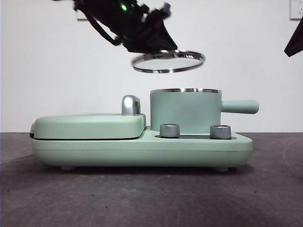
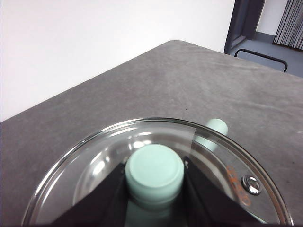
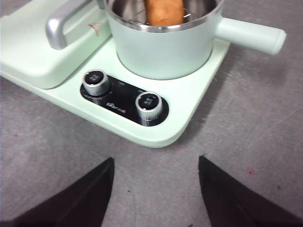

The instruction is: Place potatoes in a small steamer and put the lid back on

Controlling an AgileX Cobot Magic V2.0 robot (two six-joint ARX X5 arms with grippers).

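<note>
Front view: the left gripper (image 1: 156, 45) holds the glass lid (image 1: 168, 61) tilted in the air, just above the small steamer (image 1: 185, 111) on its mint-green cooker base (image 1: 142, 149). Left wrist view: its black jaws clamp the lid's mint-green knob (image 2: 154, 172). Right wrist view: the right gripper (image 3: 156, 189) hangs with jaws spread apart over the table (image 3: 246, 137), and the potato (image 3: 164, 10) lies inside the steamer.

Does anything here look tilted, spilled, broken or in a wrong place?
Nothing spilled or broken. The round clear glass lid hangs slightly tilted above the mint-green cylindrical pot, held by its knob in the left tool. The orange-brown potato lies inside the pot.
</note>
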